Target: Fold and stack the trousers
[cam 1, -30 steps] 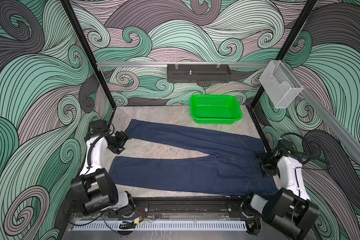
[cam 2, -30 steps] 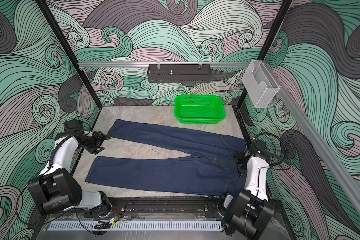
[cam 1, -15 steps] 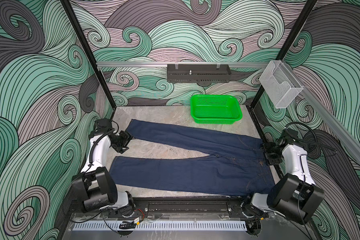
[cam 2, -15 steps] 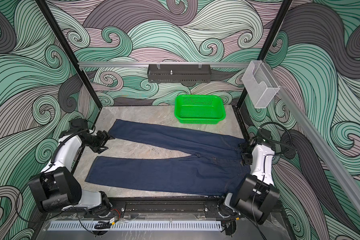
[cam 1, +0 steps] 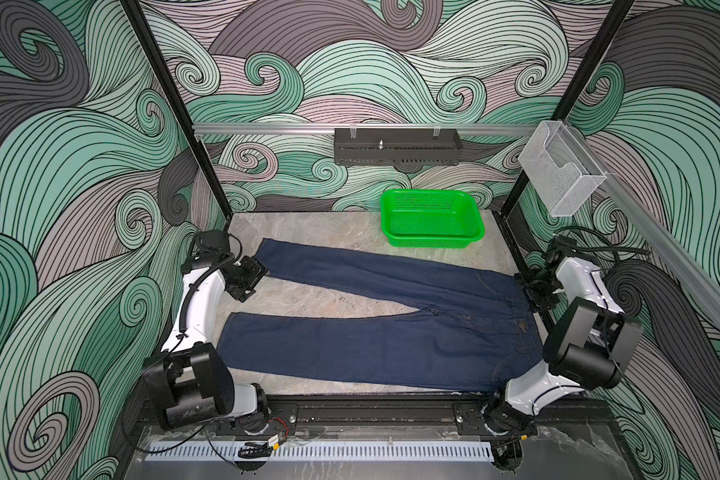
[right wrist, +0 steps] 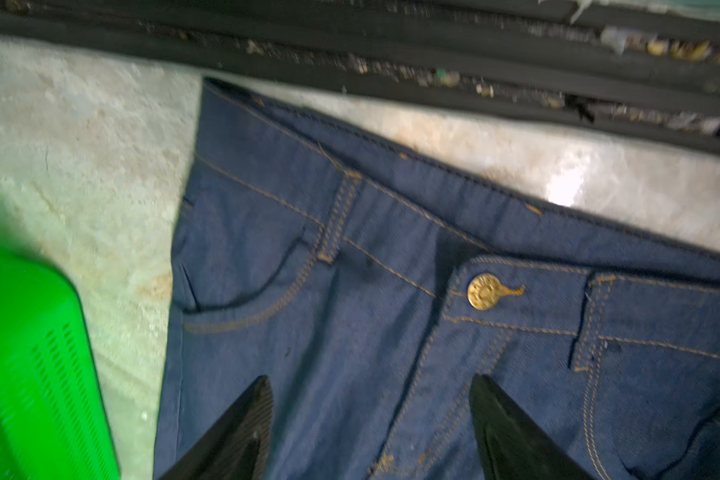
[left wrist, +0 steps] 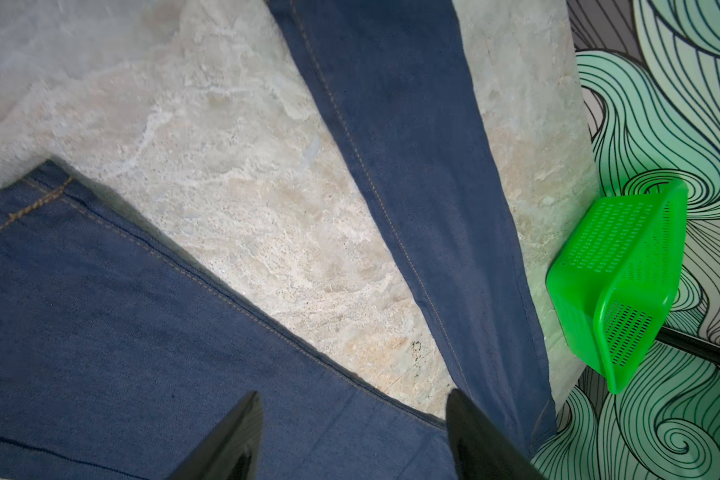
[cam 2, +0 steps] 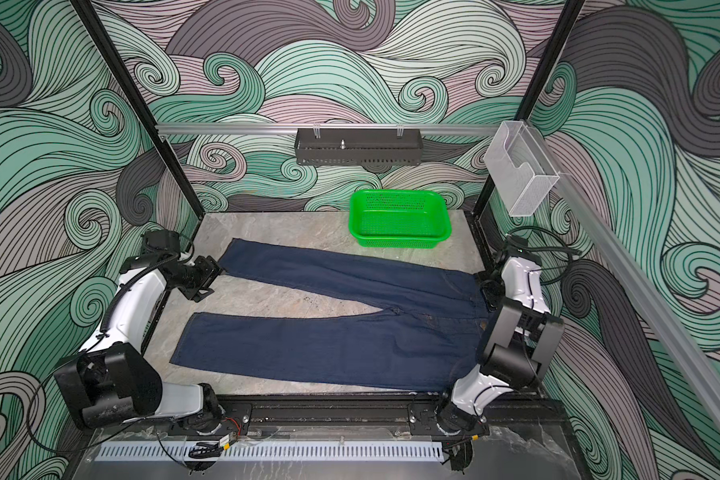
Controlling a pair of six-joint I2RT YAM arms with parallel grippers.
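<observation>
The trousers [cam 1: 371,345] [cam 2: 329,345] lie flat and front up on the marble table [cam 1: 308,299], waist at the right and both legs spread leftward in a V. My left gripper [cam 1: 262,274] [cam 2: 219,272] hovers open at the far leg's hem. In the left wrist view its gripper [left wrist: 354,409] has denim [left wrist: 100,332] showing between its spread fingers, and nothing is held. My right gripper [cam 1: 524,286] [cam 2: 481,286] is open at the far end of the waistband. The right wrist view shows that gripper [right wrist: 371,399] over the fly, below the brass button [right wrist: 483,291].
A green mesh basket [cam 1: 429,243] [cam 2: 395,240] [left wrist: 624,266] [right wrist: 26,353] stands at the back right, close to the far leg. A black shelf [cam 1: 395,151] hangs on the back wall. A white mesh box [cam 1: 558,174] is fixed to the right post. A black rail [cam 1: 371,411] runs along the table's front.
The right arm has swung from the near part of the waistband toward its far end. The left gripper has edged closer to the far leg's hem. The trousers have not moved.
</observation>
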